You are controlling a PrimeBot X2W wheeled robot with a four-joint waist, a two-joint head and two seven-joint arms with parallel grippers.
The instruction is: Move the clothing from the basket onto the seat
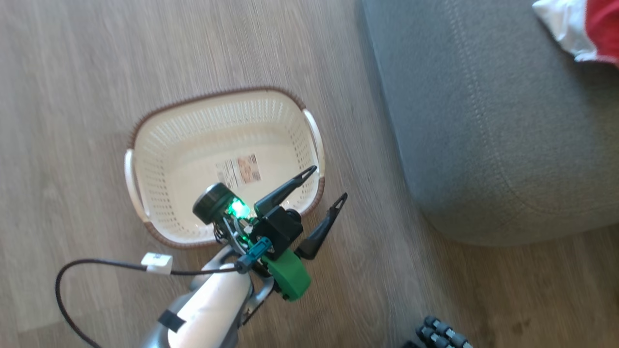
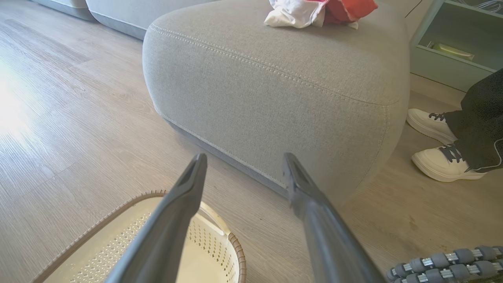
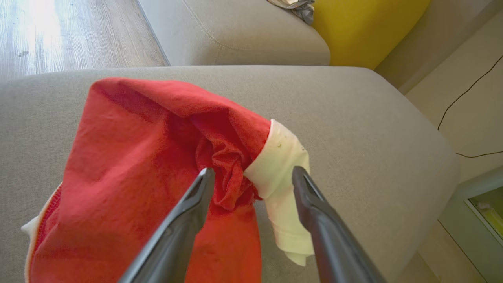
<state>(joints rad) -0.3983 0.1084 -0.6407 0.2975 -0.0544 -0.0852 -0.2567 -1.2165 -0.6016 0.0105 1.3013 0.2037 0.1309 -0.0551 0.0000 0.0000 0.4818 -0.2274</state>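
Right fingers (image 3: 184,224) stand apart, clothing (image 3: 137,157) bunched between their tips on seat (image 3: 353,118); left fingers (image 2: 173,220) apart, basket (image 2: 239,257) beneath the nearer one.

A home living room is indicated: a wood-plank floor (image 1: 96,72) is laid throughout, a large grey upholstered seat (image 2: 275,90) is seen beside further sofa sections (image 3: 235,35) and a yellow cushion (image 3: 365,27), and a perforated laundry basket (image 1: 159,145) is set on it.
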